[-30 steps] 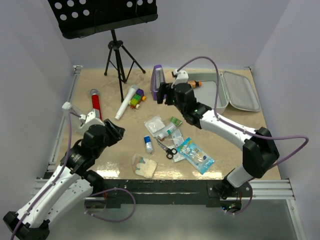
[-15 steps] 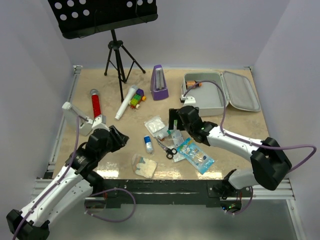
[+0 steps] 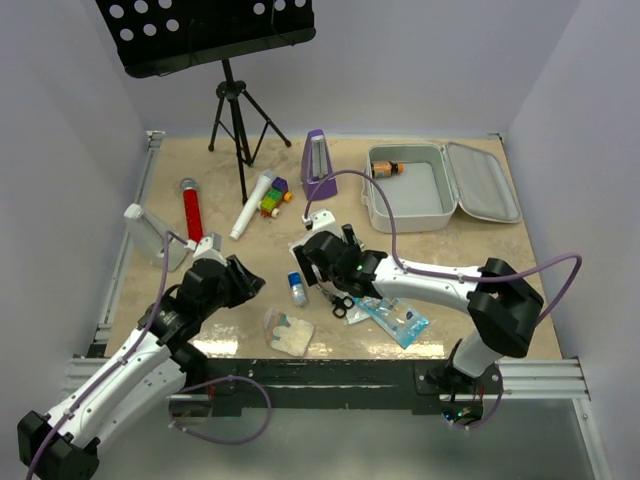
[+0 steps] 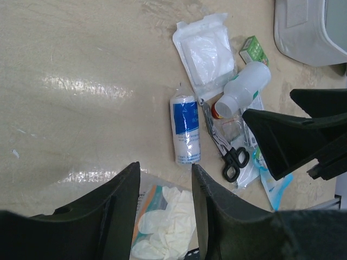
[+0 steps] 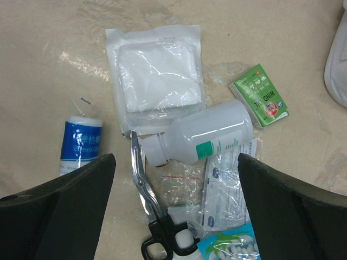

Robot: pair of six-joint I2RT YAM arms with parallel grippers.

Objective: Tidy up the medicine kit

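Judging by how things lie, the job is barely begun. The medicine kit (image 3: pixel 412 196) sits open at the far right of the desk (image 3: pixel 470 262), lid folded out flat to its right, and the only thing visible in its tray is one small brown bottle (image 3: pixel 388 168) against the back wall. Everything else is loose in a cluster near the middle of the desk, well apart from the case. There I count one gauze packet (image 5: pixel 157 73), one bandage roll (image 5: pixel 81 142) with a blue label, one white plastic bottle (image 5: pixel 209 138) on its side, one little green box (image 5: pixel 260 102), one pair of scissors (image 5: pixel 142 187), one blue-and-white pack (image 3: pixel 395 315) and one pouch of gloves (image 3: pixel 288 333). Some flat clear sachets (image 5: pixel 227 189) lie under the bottle, but I cannot tell how many. So that is one item packed and at least seven to go (the purple metronome (image 3: pixel 318 168) looks like no part of the kit). The right end effector (image 5: pixel 174 158) hovers over the cluster, spread wide and empty, with the bottle and scissors beneath it. The left end effector (image 4: pixel 162 170) hangs above bare desk to the left of the glove pouch, fingers partly apart with nothing between them.
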